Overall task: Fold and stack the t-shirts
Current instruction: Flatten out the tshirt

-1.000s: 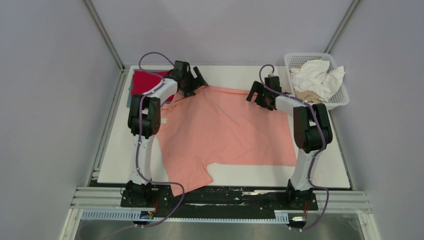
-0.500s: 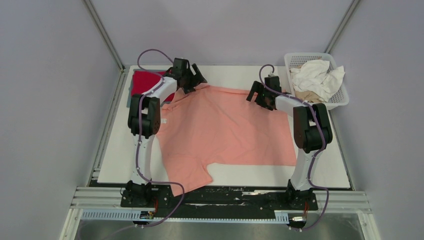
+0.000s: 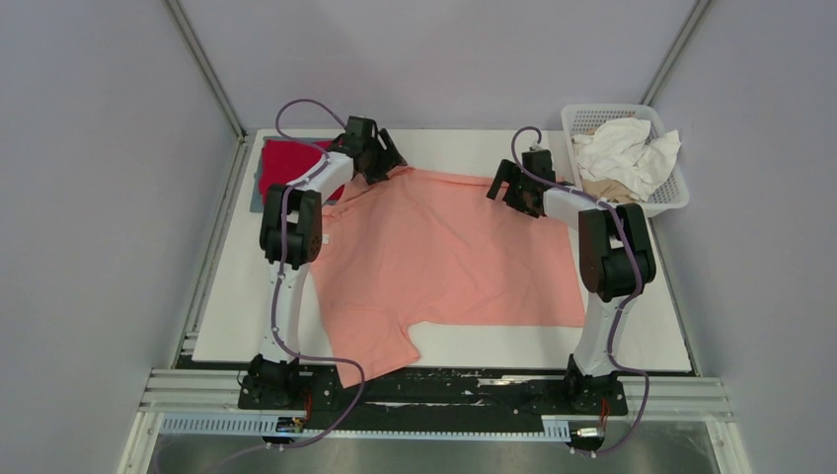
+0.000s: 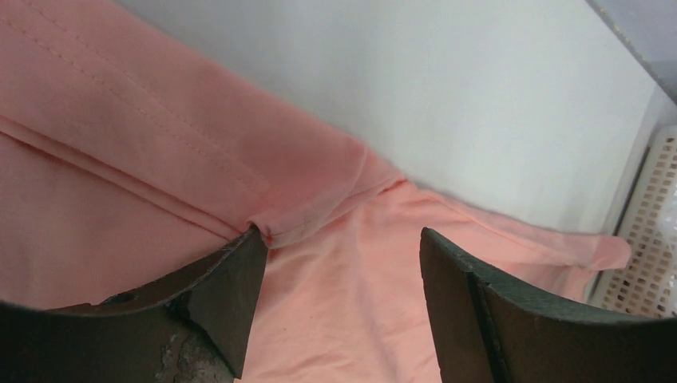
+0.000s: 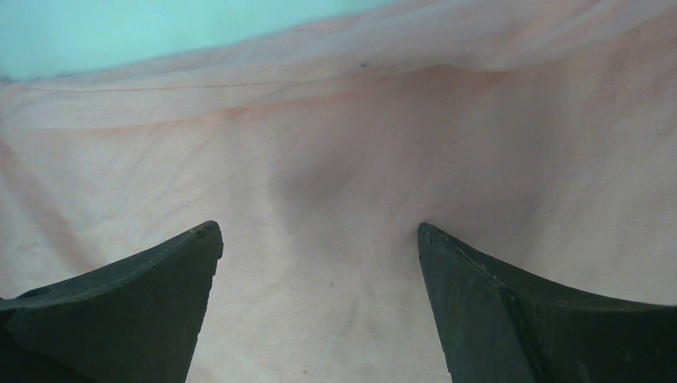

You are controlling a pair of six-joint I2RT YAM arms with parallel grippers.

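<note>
Directly under both pairs of jaws: the salmon-pink t-shirt (image 3: pixel 454 257), spread flat on the counter (image 3: pixel 247 306). Neck end lies toward the left arm (image 3: pixel 288 227), hem toward the right arm (image 3: pixel 612 252). Long axis runs across, from one pair of jaws to the other; both sit over the shirt's far edge.

Left jaws: part-way open, nothing held. Left wrist view: a stitched fold of the pink cloth (image 4: pixel 160 144) ends right at the tip of one jaw; the other stands apart over flat cloth. The shirt's edge is just ahead of the tips, bare counter beyond. Sleeve or shoulder corner, cannot tell which.

Right jaws: spread wide, empty, low over smooth pink cloth (image 5: pixel 319 159), with the far edge ahead of the tips.

Judgement: the coming move is a pinch on the far edge at two points, to carry it back toward the arm bases. The left jaws are closer to a grip, with the seam at one tip. The right jaws have no ridge below to bite and likely need to reach forward to the edge.

Around: red t-shirt (image 3: pixel 286 160), folded, just outboard of the left jaws. White lattice basket (image 3: pixel 671 202) outboard of the right jaws, holding white t-shirts (image 3: pixel 627 148) and a beige one (image 3: pixel 604 188). Nothing lies between jaws and edge.
</note>
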